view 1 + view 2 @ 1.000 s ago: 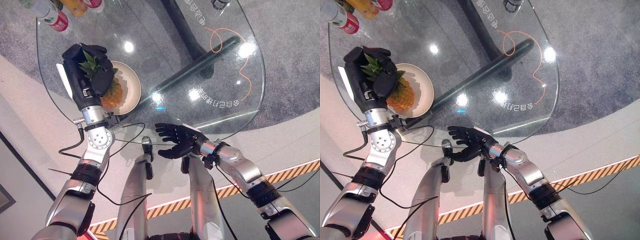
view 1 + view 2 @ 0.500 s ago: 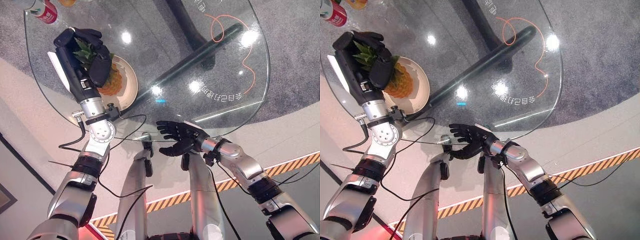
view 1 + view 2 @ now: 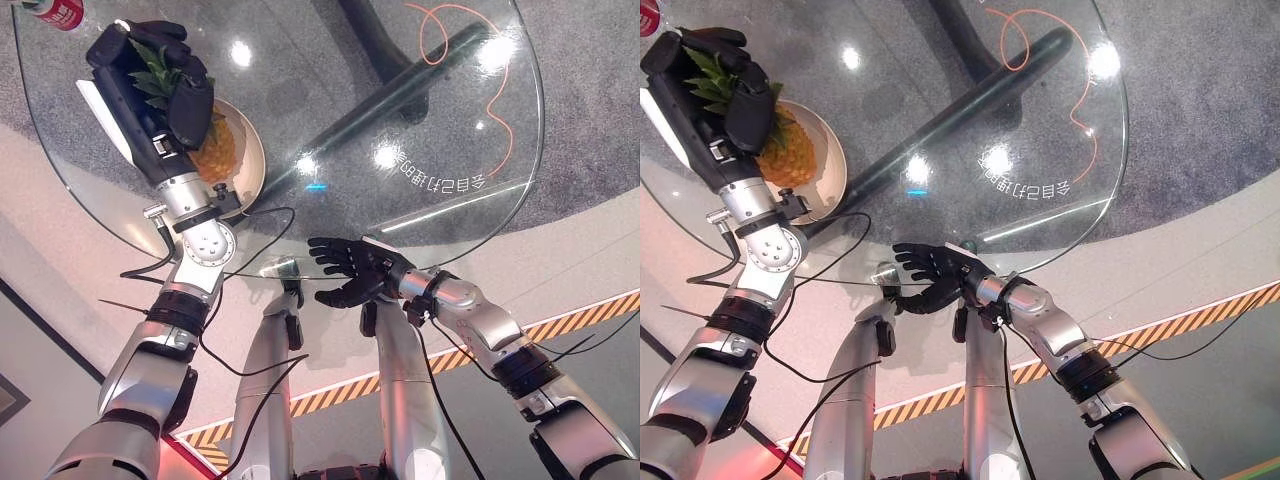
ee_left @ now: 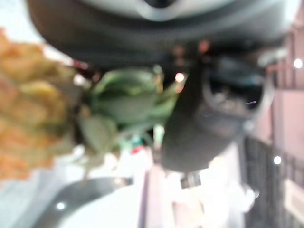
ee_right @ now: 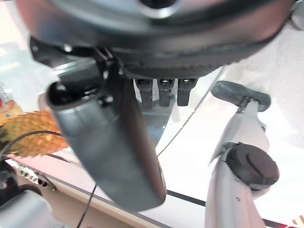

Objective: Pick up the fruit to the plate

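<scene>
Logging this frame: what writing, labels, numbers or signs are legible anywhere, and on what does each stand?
White print on the glass table: one row of characters, seen reversed; not legible.
Label on the red can at the table's far left edge: too small to read.
Pineapple, plate, left hand: no writing visible.
Nothing in these views can be quoted with confidence.
</scene>
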You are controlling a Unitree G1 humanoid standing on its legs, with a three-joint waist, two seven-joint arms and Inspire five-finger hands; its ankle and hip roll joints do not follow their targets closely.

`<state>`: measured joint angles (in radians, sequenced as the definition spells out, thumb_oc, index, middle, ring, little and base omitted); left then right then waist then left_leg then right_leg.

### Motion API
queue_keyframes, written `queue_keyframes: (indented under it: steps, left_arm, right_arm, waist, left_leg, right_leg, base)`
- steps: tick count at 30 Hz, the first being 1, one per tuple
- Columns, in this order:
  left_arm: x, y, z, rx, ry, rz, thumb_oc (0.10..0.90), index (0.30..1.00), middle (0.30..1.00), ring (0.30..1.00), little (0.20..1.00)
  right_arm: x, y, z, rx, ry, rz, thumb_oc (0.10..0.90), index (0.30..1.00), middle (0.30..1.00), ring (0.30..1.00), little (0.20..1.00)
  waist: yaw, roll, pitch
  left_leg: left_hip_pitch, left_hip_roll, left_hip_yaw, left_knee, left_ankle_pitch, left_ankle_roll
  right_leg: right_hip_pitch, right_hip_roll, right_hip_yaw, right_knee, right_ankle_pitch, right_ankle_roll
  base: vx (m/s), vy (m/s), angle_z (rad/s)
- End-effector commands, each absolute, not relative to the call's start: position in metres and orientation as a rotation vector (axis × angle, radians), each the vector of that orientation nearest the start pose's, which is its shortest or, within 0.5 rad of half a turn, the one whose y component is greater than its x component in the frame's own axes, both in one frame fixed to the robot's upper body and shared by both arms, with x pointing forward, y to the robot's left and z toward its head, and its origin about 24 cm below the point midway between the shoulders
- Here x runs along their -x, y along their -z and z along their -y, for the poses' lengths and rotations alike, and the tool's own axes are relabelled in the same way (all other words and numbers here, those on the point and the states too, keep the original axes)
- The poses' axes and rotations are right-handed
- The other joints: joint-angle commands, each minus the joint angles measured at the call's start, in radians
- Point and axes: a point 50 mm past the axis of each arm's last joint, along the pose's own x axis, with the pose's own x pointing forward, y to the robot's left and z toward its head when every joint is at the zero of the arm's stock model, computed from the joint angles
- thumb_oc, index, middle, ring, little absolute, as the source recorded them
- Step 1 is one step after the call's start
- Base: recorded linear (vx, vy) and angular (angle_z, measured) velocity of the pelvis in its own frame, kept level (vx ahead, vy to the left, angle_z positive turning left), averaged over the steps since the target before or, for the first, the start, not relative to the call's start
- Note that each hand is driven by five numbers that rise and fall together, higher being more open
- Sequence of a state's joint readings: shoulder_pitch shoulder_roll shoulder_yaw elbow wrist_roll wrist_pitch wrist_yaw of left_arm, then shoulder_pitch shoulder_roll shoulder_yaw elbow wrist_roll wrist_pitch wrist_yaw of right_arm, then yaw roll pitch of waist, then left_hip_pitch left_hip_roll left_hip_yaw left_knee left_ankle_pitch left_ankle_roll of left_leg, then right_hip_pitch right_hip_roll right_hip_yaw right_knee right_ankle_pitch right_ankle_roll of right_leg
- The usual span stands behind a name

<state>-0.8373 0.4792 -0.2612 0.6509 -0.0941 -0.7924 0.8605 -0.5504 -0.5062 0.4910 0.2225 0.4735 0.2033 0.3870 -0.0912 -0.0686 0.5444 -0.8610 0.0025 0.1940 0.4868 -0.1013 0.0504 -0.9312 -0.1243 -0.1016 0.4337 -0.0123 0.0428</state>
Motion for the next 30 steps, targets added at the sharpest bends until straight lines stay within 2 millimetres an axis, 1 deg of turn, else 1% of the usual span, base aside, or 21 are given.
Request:
queue_keyframes:
  steps: [1,2,3,4,6,7,8,18,22,30]
  left_arm:
    - [-0.336,-0.239,-0.195,0.01,-0.484,1.124,0.1,0.3,0.3,0.3,0.2]
    - [-0.337,-0.237,-0.195,0.008,-0.484,1.115,0.103,0.302,0.302,0.302,0.203]
    - [-0.337,-0.237,-0.195,0.009,-0.485,1.112,0.191,0.378,0.378,0.378,0.291]
    - [-0.338,-0.237,-0.196,0.01,-0.489,1.105,0.311,0.481,0.481,0.481,0.411]
    - [-0.338,-0.236,-0.196,0.012,-0.488,1.097,0.484,0.629,0.629,0.629,0.584]
    - [-0.339,-0.236,-0.197,0.012,-0.488,1.095,0.624,0.749,0.749,0.749,0.724]
    - [-0.338,-0.234,-0.197,0.015,-0.49,1.089,0.8,0.9,0.9,0.9,0.9]
    - [-0.338,-0.228,-0.2,-0.001,-0.482,1.06,0.8,0.9,0.9,0.9,0.9]
    - [-0.338,-0.226,-0.206,-0.004,-0.475,1.036,0.8,0.9,0.9,0.9,0.9]
    - [-0.338,-0.216,-0.215,-0.035,-0.48,0.978,0.8,0.9,0.9,0.9,0.9]
  right_arm:
    - [-0.307,-0.109,0.092,0.151,-0.914,-0.004,0.8,0.9,0.9,0.9,0.9]
    - [-0.307,-0.109,0.092,0.15,-0.913,0.0,0.8,0.9,0.9,0.9,0.9]
    - [-0.307,-0.109,0.092,0.15,-0.913,0.001,0.8,0.9,0.9,0.9,0.9]
    - [-0.307,-0.109,0.091,0.15,-0.914,0.003,0.8,0.9,0.9,0.9,0.9]
    - [-0.307,-0.111,0.091,0.149,-0.912,0.007,0.8,0.9,0.9,0.9,0.9]
    - [-0.307,-0.111,0.09,0.149,-0.91,0.008,0.8,0.9,0.9,0.9,0.9]
    - [-0.307,-0.112,0.09,0.15,-0.907,0.009,0.8,0.9,0.9,0.9,0.9]
    - [-0.304,-0.11,0.088,0.145,-0.916,0.015,0.8,0.9,0.9,0.9,0.9]
    - [-0.304,-0.109,0.09,0.146,-0.917,0.016,0.8,0.9,0.9,0.9,0.9]
    - [-0.302,-0.109,0.089,0.14,-0.921,0.021,0.8,0.9,0.9,0.9,0.9]
  waist:
    - [0.016,0.006,-0.024]
    - [0.015,0.006,-0.024]
    - [0.015,0.006,-0.024]
    - [0.015,0.005,-0.024]
    - [0.016,0.005,-0.024]
    - [0.016,0.005,-0.024]
    - [0.017,0.005,-0.024]
    - [0.023,0.008,-0.024]
    - [0.026,0.011,-0.024]
    - [0.037,0.015,-0.024]
  left_leg:
    - [0.003,-0.091,-0.003,-0.069,0.051,-0.035]
    - [0.003,-0.092,-0.004,-0.071,0.051,-0.034]
    - [0.003,-0.092,-0.004,-0.072,0.052,-0.034]
    - [0.004,-0.091,-0.004,-0.074,0.053,-0.034]
    - [0.008,-0.091,-0.005,-0.079,0.055,-0.035]
    - [0.009,-0.09,-0.005,-0.081,0.056,-0.036]
    - [0.011,-0.089,-0.005,-0.084,0.058,-0.036]
    - [0.044,-0.083,-0.008,-0.093,0.058,-0.036]
    - [0.062,-0.077,-0.007,-0.101,0.059,-0.036]
    - [0.104,-0.069,-0.013,-0.122,0.063,-0.039]
  right_leg:
    - [0.026,0.1,-0.035,-0.021,0.065,0.021]
    - [0.024,0.1,-0.036,-0.022,0.066,0.021]
    - [0.024,0.1,-0.036,-0.023,0.067,0.021]
    - [0.025,0.1,-0.037,-0.024,0.067,0.022]
    - [0.027,0.1,-0.038,-0.027,0.067,0.023]
    - [0.029,0.099,-0.039,-0.027,0.067,0.022]
    - [0.031,0.099,-0.04,-0.03,0.068,0.022]
    - [0.056,0.092,-0.043,-0.026,0.064,0.026]
    - [0.074,0.088,-0.045,-0.027,0.06,0.028]
    - [0.114,0.08,-0.055,-0.038,0.053,0.03]
  base:
    - [0.0,0.0,0.0]
    - [0.0,0.0,0.0]
    - [0.0,0.0,0.0]
    - [0.0,0.0,0.0]
    - [0.0,0.0,0.0]
    - [0.0,0.0,0.0]
    - [0.0,0.0,0.0]
    - [-0.01,-0.014,0.01]
    - [-0.01,-0.017,0.01]
    - [-0.02,-0.053,0.03]
